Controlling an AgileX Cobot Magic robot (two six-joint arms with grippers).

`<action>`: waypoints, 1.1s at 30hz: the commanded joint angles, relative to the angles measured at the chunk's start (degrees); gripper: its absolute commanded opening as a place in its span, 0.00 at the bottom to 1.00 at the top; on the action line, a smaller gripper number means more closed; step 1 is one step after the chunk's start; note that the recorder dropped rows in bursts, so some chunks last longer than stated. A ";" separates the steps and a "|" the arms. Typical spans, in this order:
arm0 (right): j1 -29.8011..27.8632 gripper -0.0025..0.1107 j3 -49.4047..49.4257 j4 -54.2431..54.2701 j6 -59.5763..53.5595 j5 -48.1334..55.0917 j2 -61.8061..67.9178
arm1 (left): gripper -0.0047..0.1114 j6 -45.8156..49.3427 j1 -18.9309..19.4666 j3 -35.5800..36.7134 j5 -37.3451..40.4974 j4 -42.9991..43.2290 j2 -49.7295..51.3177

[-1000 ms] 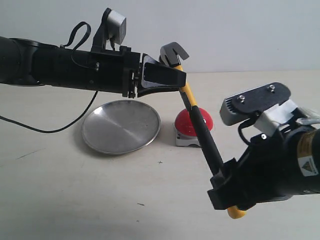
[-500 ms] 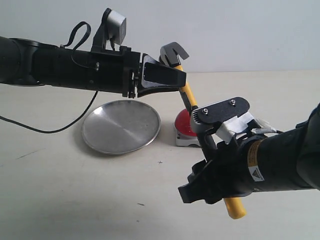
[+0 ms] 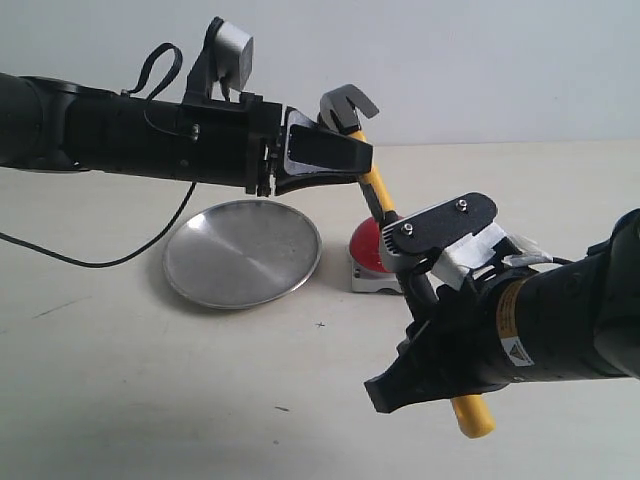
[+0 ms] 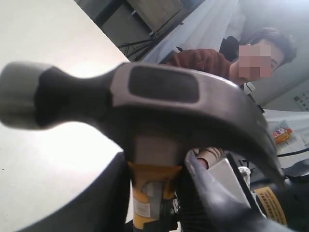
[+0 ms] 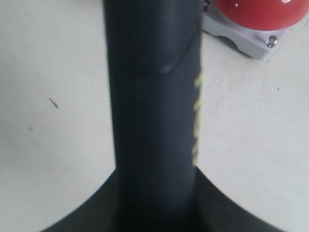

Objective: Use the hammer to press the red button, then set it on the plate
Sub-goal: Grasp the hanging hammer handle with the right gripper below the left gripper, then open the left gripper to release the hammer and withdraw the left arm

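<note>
The hammer (image 3: 377, 188) hangs slanted in the air, dark head (image 4: 164, 96) up, its lower yellow end low at the right. My left gripper (image 3: 360, 160) is shut on its yellow neck just below the head, seen close up in the left wrist view (image 4: 154, 193). My right gripper (image 3: 437, 368) is shut on the black handle (image 5: 152, 96) near that lower yellow end (image 3: 472, 418). The red button (image 3: 366, 249) sits on the table behind the handle, its grey base (image 5: 241, 38) partly hidden. The silver plate (image 3: 240, 255) lies left of it, below my left arm.
A black cable (image 3: 90, 258) trails over the table left of the plate. The table runs back to a pale wall. A person (image 4: 217, 58) and equipment show in the background of the left wrist view.
My right arm swung left and rolled, so its camera mount now sits over the handle and covers more of the button. The hammer and left arm stayed put.
</note>
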 commanded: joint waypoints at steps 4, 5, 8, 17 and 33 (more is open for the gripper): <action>-0.06 0.02 -0.26 0.49 0.53 0.93 -0.44 | 0.20 0.13 0.11 -0.34 2.88 -3.57 -0.50; -0.06 0.02 -0.26 0.49 0.53 0.93 -0.84 | 0.28 0.13 0.11 -0.34 2.88 -3.57 -0.50; -0.06 0.02 -0.26 0.49 0.63 1.03 -3.80 | 0.62 -1.51 0.11 -0.34 2.88 -3.57 -0.50; -0.06 0.02 -0.26 0.48 0.76 3.21 -9.22 | 0.73 -3.33 0.11 -0.34 2.88 -1.07 -0.50; -0.06 0.02 -0.26 -9.49 11.25 4.95 -12.11 | 0.73 -3.91 0.70 -0.44 2.88 5.58 -4.97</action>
